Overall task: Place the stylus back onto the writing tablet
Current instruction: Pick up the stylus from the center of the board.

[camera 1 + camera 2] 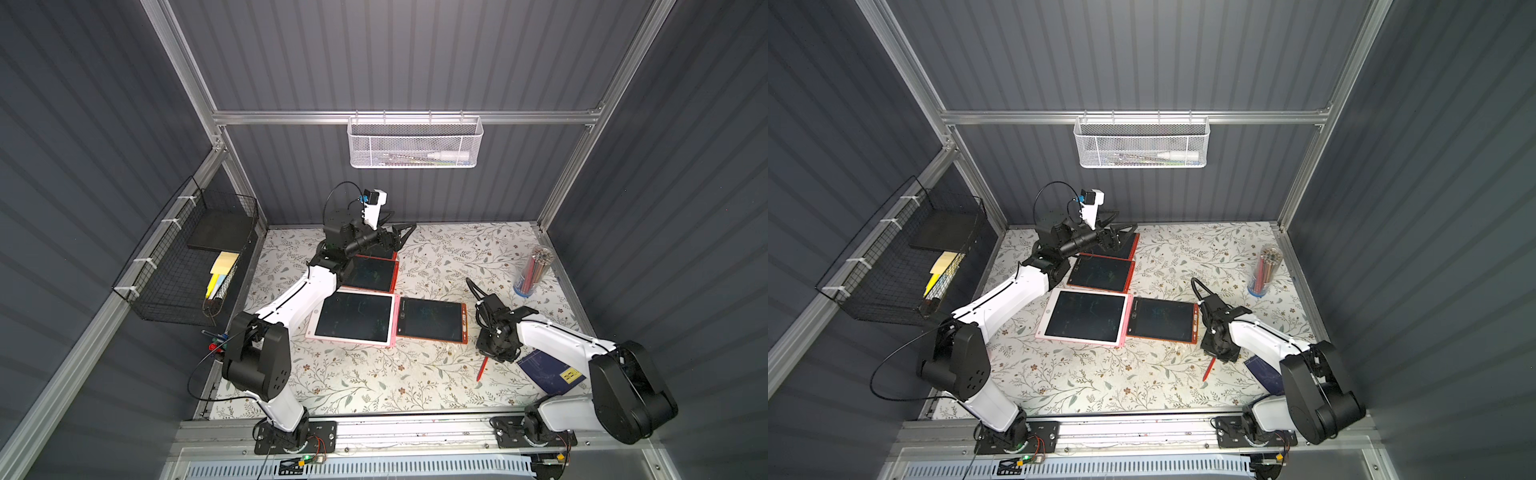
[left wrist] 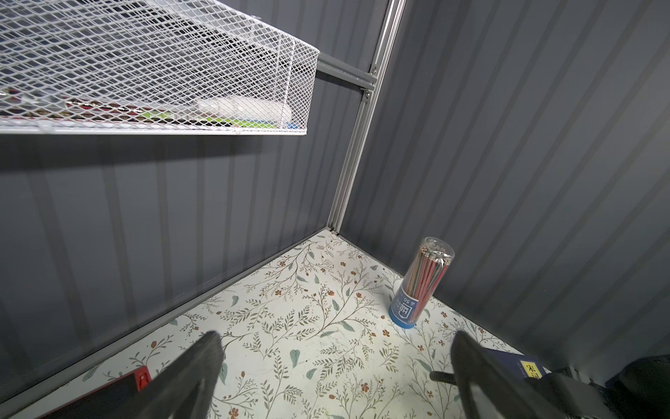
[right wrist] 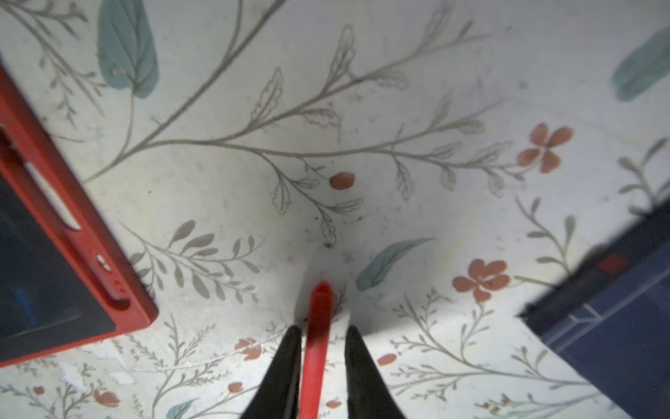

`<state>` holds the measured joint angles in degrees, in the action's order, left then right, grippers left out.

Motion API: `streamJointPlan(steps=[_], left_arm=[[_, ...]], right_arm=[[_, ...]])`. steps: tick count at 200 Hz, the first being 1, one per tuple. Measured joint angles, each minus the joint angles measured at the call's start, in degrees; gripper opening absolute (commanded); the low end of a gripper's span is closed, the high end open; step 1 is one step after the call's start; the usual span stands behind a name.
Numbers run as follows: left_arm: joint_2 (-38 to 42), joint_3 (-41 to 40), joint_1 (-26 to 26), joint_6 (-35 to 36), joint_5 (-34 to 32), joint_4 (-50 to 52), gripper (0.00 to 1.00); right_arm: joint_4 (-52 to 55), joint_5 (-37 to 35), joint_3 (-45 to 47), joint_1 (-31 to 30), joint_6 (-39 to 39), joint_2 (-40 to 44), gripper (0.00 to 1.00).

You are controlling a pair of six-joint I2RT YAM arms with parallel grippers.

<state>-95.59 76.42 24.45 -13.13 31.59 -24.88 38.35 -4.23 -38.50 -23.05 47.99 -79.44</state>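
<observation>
While the right gripper (image 3: 322,328) is reaching down over the floral table (image 1: 374,374), its jaws are standing narrowly apart, straddling the farther end of the red stylus (image 1: 482,369). The stylus is lying flat on the table just off the near right corner of the orange tablet (image 1: 430,320), not touching it. One finger (image 3: 290,362) is perhaps brushing the stylus, though the wrist view is too blurred to be sure; a gap is showing at the other finger. A navy booklet (image 1: 544,374) is lying further right of the orange tablet, partly under the right arm. A pink tablet (image 1: 353,318) is sitting edge to edge with the orange tablet's left side. A red tablet (image 1: 372,274) is lying behind the orange tablet and to its left. Farther behind, the left gripper (image 2: 335,335) is hovering with jaws spread wide, holding nothing. A clear tub of pencils (image 1: 532,272) is standing behind the orange tablet, well to its right.
</observation>
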Motion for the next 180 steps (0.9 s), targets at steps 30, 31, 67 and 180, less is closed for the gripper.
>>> streamJointPlan(steps=[30, 31, 67, 180], left_arm=[[0.0, 0.0, 0.0, 0.0, 0.0, 0.0, 0.99], [0.0, 0.0, 0.0, 0.0, 0.0, 0.0, 0.99], [0.0, 0.0, 0.0, 0.0, 0.0, 0.0, 0.99], [0.0, 0.0, 0.0, 0.0, 0.0, 0.2, 0.99]], right_arm=[[-0.7, -0.3, -0.6, -0.7, 0.4, -1.1, 0.17], [-0.8, -0.3, -0.6, -0.7, 0.4, -1.2, 0.17], [-1.3, -1.1, -1.1, -1.4, 0.5, -1.8, 0.13], [-3.7, -3.2, -4.0, -1.5, -4.9, -3.3, 0.1]])
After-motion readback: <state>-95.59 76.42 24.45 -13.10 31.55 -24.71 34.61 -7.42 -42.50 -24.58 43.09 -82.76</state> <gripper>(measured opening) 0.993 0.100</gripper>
